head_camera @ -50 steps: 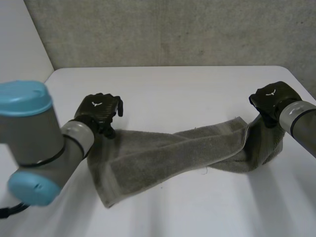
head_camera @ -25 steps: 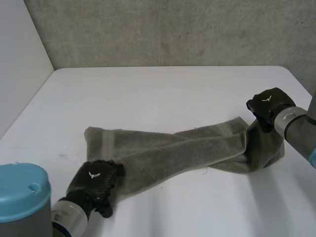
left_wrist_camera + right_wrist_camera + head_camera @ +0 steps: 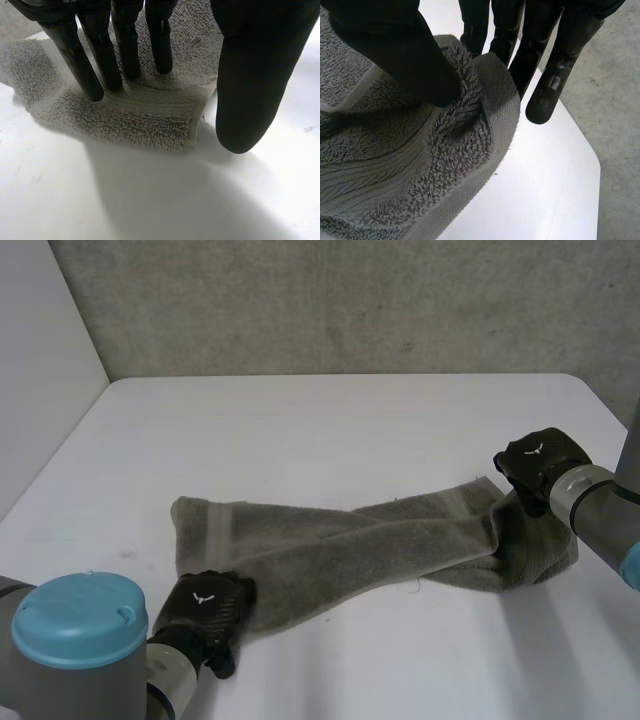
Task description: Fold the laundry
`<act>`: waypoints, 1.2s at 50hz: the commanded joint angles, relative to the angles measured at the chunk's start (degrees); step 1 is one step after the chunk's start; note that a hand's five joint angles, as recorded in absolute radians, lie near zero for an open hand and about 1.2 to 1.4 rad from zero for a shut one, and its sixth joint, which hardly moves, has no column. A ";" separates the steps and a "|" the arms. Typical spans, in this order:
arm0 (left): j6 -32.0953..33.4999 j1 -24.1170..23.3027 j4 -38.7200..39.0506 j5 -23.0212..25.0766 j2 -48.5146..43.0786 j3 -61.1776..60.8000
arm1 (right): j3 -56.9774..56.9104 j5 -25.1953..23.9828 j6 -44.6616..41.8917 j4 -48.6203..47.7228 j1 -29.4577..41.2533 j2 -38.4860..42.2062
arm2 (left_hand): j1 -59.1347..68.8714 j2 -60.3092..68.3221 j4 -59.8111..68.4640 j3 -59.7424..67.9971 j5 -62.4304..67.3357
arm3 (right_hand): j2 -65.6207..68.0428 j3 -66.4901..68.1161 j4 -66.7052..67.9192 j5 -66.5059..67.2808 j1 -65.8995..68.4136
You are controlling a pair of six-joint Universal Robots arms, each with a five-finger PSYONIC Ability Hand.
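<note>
White counter (image 3: 330, 420) w/ rounded far corners is carrying one item: a grey-green towel (image 3: 330, 550), lying stretched & twisted left to right across the near half. Towel's left end is lying flat w/ a woven band showing. Its right end is bunching up near the counter's right edge.

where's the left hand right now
In the head view the left hand is at the near left of the table, its fingers straight on the near left corner of the towel.
</note>
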 commanded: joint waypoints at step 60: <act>20.64 13.95 14.25 7.28 -13.80 71.83 | -20.57 1.19 3.68 -49.54 3.47 -1.07 | 52.87 53.05 52.97 53.03 52.89 | 12.62 12.53 11.60 13.95 25.28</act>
